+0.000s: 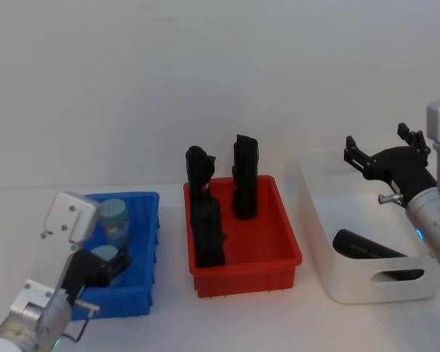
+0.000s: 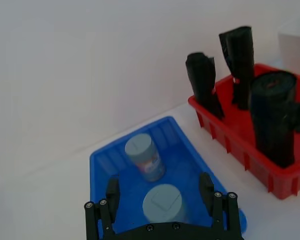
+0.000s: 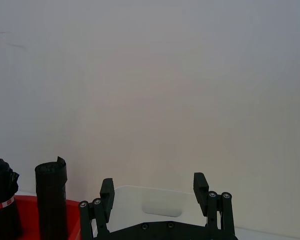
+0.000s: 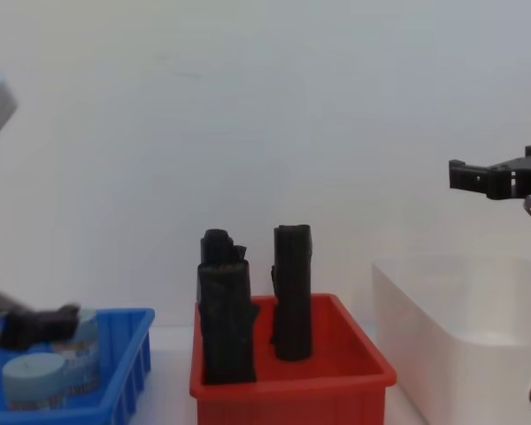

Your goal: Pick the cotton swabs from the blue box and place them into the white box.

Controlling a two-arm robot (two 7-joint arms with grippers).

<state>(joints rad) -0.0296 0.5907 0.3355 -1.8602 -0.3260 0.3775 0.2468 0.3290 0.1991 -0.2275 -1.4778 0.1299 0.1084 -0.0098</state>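
Two cotton swabs tubs with grey-blue lids stand in the blue box (image 1: 145,220) at the left. The far tub (image 1: 114,217) stands free near the back wall. My left gripper (image 1: 108,264) is still above the box, open, with its fingers (image 2: 112,192) not yet around the near tub (image 2: 163,202). The white box (image 1: 352,282) stands at the right. My right gripper (image 1: 378,152) hovers above its back rim, open and holding nothing.
A red bin (image 1: 279,260) with three upright black rolls (image 1: 245,176) stands between the two boxes. Another black roll (image 1: 367,248) lies inside the white box. A plain white wall runs behind the table.
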